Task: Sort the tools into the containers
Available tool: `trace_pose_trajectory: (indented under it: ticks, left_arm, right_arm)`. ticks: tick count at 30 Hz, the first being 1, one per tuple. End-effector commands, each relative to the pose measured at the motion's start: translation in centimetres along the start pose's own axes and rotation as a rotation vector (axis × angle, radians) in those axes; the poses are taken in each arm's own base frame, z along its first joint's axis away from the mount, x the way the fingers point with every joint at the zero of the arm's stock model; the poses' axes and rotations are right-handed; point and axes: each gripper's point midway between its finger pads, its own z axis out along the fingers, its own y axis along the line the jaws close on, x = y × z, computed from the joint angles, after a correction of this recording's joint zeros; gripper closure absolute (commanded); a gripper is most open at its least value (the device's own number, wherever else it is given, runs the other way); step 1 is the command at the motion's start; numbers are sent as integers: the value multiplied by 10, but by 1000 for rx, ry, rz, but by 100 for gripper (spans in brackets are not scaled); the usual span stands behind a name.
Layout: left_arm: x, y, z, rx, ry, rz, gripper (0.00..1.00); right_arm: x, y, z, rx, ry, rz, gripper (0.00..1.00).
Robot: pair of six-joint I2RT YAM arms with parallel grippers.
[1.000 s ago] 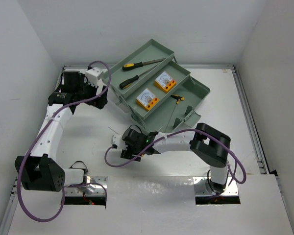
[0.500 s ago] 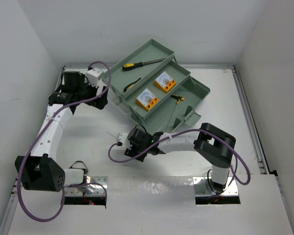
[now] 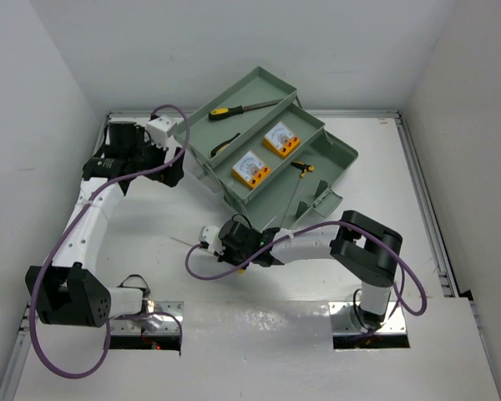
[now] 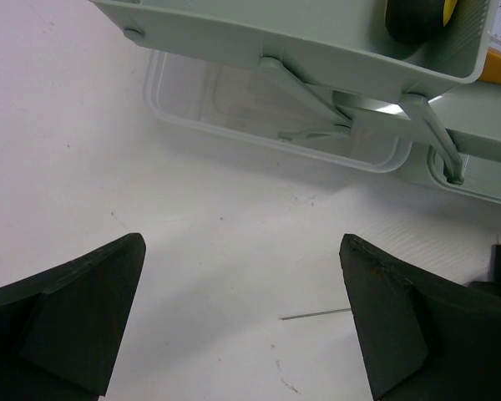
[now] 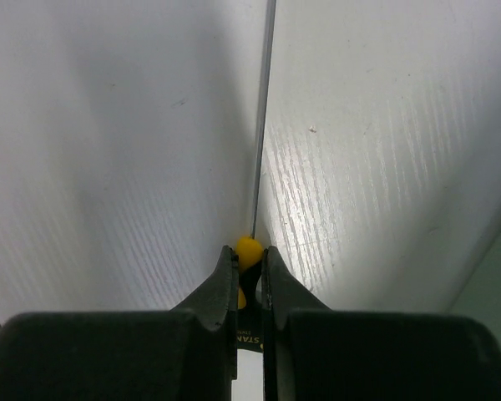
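Observation:
My right gripper (image 5: 249,255) is shut on the yellow-black handle (image 5: 249,249) of a thin-shafted tool. Its steel shaft (image 5: 263,125) runs straight ahead, low over the white table. From above, that gripper (image 3: 210,242) sits in front of the sage-green toolbox and the shaft (image 3: 182,242) points left. My left gripper (image 4: 242,242) is open and holds nothing, hovering by the toolbox's left end (image 3: 174,170). A yellow-black file and a black tool lie in the top tray (image 3: 263,83). The middle tray holds two orange meters (image 3: 281,139) (image 3: 250,168).
A small yellow-black key (image 3: 303,168) lies in the lowest tray (image 3: 338,154). The sage-green lid (image 3: 313,205) hangs down at the toolbox's front, just behind my right arm. White walls close in on the left, back and right. Purple cables loop beside both arms.
My right gripper has closed on the tool's handle and shifted slightly toward the near left. The left arm has not moved.

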Motion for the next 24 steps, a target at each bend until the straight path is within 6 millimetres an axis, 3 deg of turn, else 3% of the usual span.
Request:
trace_pose_trajectory:
  ticks: [1,7,12,17,22,24]
  left_arm:
    - [-11,1,-9,-5,-54,21,0]
    - [-14,2,-12,3,-60,15,0]
    - [-25,-2,-21,33,-86,14,0]
    - [-42,2,-49,72,-132,-5,0]
    - [-53,-1,-69,128,-167,-12,0]
    - [-58,-3,-74,137,-180,-14,0]
  right_arm:
    - [-4,1,-7,-8,-49,8,100]
    - [-58,7,-43,-42,-295,54,100]
    - [-73,15,-58,-91,-352,93,100]
    - [-80,14,-64,-83,-393,137,100]
    - [-96,6,-75,-51,-451,229,100]
    - [-110,-1,-89,-26,-500,262,100]
